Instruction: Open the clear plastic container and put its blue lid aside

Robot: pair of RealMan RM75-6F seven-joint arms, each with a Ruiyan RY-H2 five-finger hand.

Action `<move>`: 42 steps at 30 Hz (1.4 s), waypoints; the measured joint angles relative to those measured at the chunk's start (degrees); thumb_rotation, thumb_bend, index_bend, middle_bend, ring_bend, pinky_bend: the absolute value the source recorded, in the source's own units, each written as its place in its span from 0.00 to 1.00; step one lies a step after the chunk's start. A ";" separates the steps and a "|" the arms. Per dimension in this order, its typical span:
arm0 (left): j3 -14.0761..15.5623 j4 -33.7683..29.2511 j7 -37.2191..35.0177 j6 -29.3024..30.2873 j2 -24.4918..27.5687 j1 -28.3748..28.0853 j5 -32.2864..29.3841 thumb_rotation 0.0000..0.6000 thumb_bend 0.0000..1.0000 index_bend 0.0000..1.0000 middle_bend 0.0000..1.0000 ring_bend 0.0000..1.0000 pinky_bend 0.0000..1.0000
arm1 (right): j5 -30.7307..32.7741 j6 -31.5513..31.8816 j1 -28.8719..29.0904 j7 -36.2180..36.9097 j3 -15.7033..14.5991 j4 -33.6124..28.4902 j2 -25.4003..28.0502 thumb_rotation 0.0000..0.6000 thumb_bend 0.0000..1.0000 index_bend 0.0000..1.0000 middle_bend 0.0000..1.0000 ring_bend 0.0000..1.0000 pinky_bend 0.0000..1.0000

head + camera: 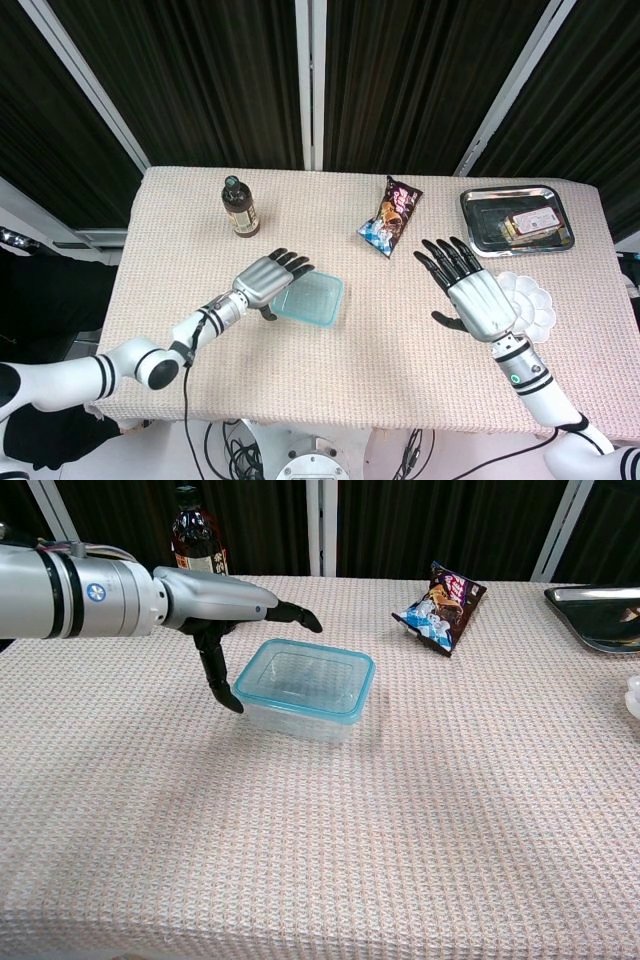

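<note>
Where the container (305, 688) sits, left hand (225, 605) spread beside it.

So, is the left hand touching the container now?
Cannot tell. In the chest view the left hand has its thumb down beside the container wall, fingers above the blue lid; neither view shows plain contact or gap.

Beige woven-cloth table (200, 215) — dark ribbed wall panels (200, 70) behind.
</note>
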 measured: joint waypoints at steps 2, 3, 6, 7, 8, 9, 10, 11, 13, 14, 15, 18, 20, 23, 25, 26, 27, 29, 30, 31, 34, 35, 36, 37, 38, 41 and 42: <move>0.47 -0.15 0.86 -0.32 0.14 -1.21 -2.99 1.00 0.00 0.03 0.00 0.00 0.03 | -0.13 -0.30 0.12 0.25 -0.04 0.46 -0.36 1.00 0.03 0.00 0.00 0.00 0.00; 0.74 -0.26 1.18 -0.40 0.26 -1.71 -4.16 1.00 0.00 0.03 0.00 0.00 0.03 | -0.21 -0.45 0.19 0.37 -0.07 0.66 -0.53 1.00 0.03 0.00 0.00 0.00 0.00; 1.76 -0.58 1.90 -0.47 0.63 -3.18 -7.60 1.00 0.00 0.03 0.00 0.00 0.04 | -0.45 -1.04 0.50 0.82 -0.16 1.25 -1.15 1.00 0.03 0.00 0.00 0.00 0.00; 2.33 -0.65 2.10 -0.51 0.71 -3.91 -9.08 1.00 0.00 0.03 0.00 0.00 0.04 | -0.51 -1.22 0.61 0.95 -0.18 1.42 -1.35 1.00 0.03 0.00 0.00 0.00 0.00; 2.56 -0.66 2.15 -0.54 0.72 -4.22 -9.63 1.00 0.00 0.03 0.00 0.00 0.04 | -0.60 -1.42 0.75 1.11 -0.20 1.65 -1.64 1.00 0.03 0.00 0.00 0.00 0.00; 2.91 -0.66 2.20 -0.59 0.72 -4.68 -10.39 1.00 0.00 0.03 0.00 0.00 0.04 | -0.70 -1.57 0.86 1.22 -0.22 1.83 -1.87 1.00 0.03 0.00 0.00 0.00 0.00; 3.39 -0.61 2.23 -0.65 0.66 -5.31 -11.26 1.00 0.00 0.03 0.00 0.00 0.05 | -0.81 -1.73 0.98 1.33 -0.26 2.00 -2.09 1.00 0.03 0.00 0.00 0.00 0.00; 3.75 -0.53 2.22 -0.69 0.58 -5.76 -11.84 1.00 0.00 0.03 0.00 0.00 0.05 | -0.93 -1.98 1.13 1.49 -0.31 2.20 -2.37 1.00 0.03 0.00 0.00 0.00 0.00; 4.50 -0.24 2.16 -0.76 0.35 -6.61 -12.92 1.00 0.00 0.03 0.00 0.00 0.05 | -1.07 -2.43 1.38 1.67 -0.41 2.47 -2.74 1.00 0.03 0.00 0.00 0.00 0.00; 4.70 -0.08 2.10 -0.78 0.25 -6.89 -13.33 1.00 0.00 0.03 0.00 0.00 0.06 | -1.16 -2.78 1.56 1.78 -0.50 2.67 -3.02 1.00 0.03 0.00 0.00 0.00 0.00; 4.89 0.10 2.00 -0.78 0.13 -7.16 -13.76 1.00 0.00 0.03 0.01 0.00 0.07 | -1.23 -3.04 1.71 1.87 -0.56 2.83 -3.29 1.00 0.03 0.00 0.00 0.00 0.00; 5.61 0.72 1.65 -0.69 -0.32 -8.00 -15.22 1.00 0.00 0.06 0.09 0.03 0.11 | -1.50 -3.91 2.24 2.35 -0.81 3.49 -4.55 1.00 0.03 0.00 0.00 0.00 0.00; 6.00 1.18 1.37 -0.21 -0.92 -8.44 -16.17 1.00 0.00 0.12 0.17 0.09 0.16 | -1.78 -4.52 2.73 3.04 -0.99 4.18 -5.94 1.00 0.03 0.00 0.00 0.00 0.00; 6.26 1.53 1.05 1.22 -1.85 -8.69 -16.70 1.00 0.00 0.17 0.24 0.15 0.21 | -2.42 -5.18 3.57 4.08 -1.17 5.73 -8.85 1.00 0.03 0.00 0.00 0.00 0.00; 6.44 1.57 1.00 2.46 -2.50 -8.83 -16.93 1.00 0.00 0.20 0.28 0.19 0.26 | -2.99 -5.18 4.05 4.57 -1.18 7.04 -11.12 1.00 0.03 0.00 0.00 0.00 0.00; 6.54 1.54 1.06 2.97 -2.76 -8.91 -17.00 1.00 0.00 0.20 0.28 0.19 0.27 | -3.38 -5.06 4.35 4.85 -1.17 8.06 -12.83 1.00 0.03 0.00 0.00 0.00 0.00; 6.66 1.48 1.21 3.48 -3.00 -9.00 -17.07 1.00 0.00 0.20 0.29 0.20 0.28 | -3.67 -4.91 4.55 5.03 -1.15 8.90 -14.20 1.00 0.03 0.00 0.00 0.00 0.00; 6.87 1.22 1.67 4.65 -3.56 -9.21 -17.24 1.00 0.00 0.21 0.30 0.21 0.30 | -4.33 -4.45 5.02 5.23 -1.08 11.17 -17.57 1.00 0.03 0.00 0.00 0.00 0.00; 6.95 1.04 1.90 5.17 -3.81 -9.30 -17.34 1.00 0.00 0.21 0.30 0.21 0.30 | -4.62 -4.25 5.22 5.21 -1.06 12.28 -19.04 1.00 0.03 0.00 0.00 0.00 0.00; 7.05 0.75 2.22 5.82 -4.18 -9.45 -17.52 1.00 0.00 0.21 0.30 0.21 0.30 | -4.91 -4.01 5.42 5.15 -1.04 13.47 -20.47 1.00 0.03 0.00 0.00 0.00 0.00; 7.28 -0.05 3.03 6.83 -4.96 -9.97 -18.06 1.00 0.00 0.21 0.30 0.21 0.30 | -5.85 -2.97 6.01 4.99 -0.95 17.64 -24.70 1.00 0.03 0.00 0.00 0.00 0.00; 7.34 -0.19 3.23 7.00 -5.10 -10.13 -18.18 1.00 0.00 0.21 0.30 0.21 0.30 | -6.17 -2.48 6.19 5.01 -0.92 19.34 -26.16 1.00 0.03 0.00 0.00 0.00 0.00; 7.40 -0.33 3.39 7.09 -5.23 -10.28 -18.31 1.00 0.00 0.21 0.30 0.21 0.30 | -6.39 -2.12 6.33 5.06 -0.91 20.61 -27.18 1.00 0.03 0.00 0.00 0.00 0.00; 7.45 -0.49 3.49 7.19 -5.34 -10.42 -18.44 1.00 0.00 0.21 0.30 0.21 0.30 | -6.59 -1.78 6.45 5.13 -0.91 21.87 -28.11 1.00 0.03 0.00 0.00 0.00 0.00; 7.47 -0.58 3.51 7.25 -5.41 -10.49 -18.50 1.00 0.00 0.21 0.30 0.21 0.30 | -6.86 -1.31 6.60 5.23 -0.93 23.54 -29.25 1.00 0.03 0.00 0.00 0.00 0.00; 7.68 -0.72 3.57 7.34 -5.61 -10.68 -18.66 1.00 0.00 0.21 0.30 0.21 0.30 | -7.43 -0.20 6.83 5.94 -1.21 27.47 -31.78 1.00 0.03 0.00 0.00 0.00 0.00; 7.76 -0.68 3.58 7.33 -5.66 -10.73 -18.72 1.00 0.00 0.21 0.29 0.21 0.30 | -7.53 0.03 6.86 6.50 -1.37 28.34 -32.34 1.00 0.03 0.00 0.00 0.00 0.00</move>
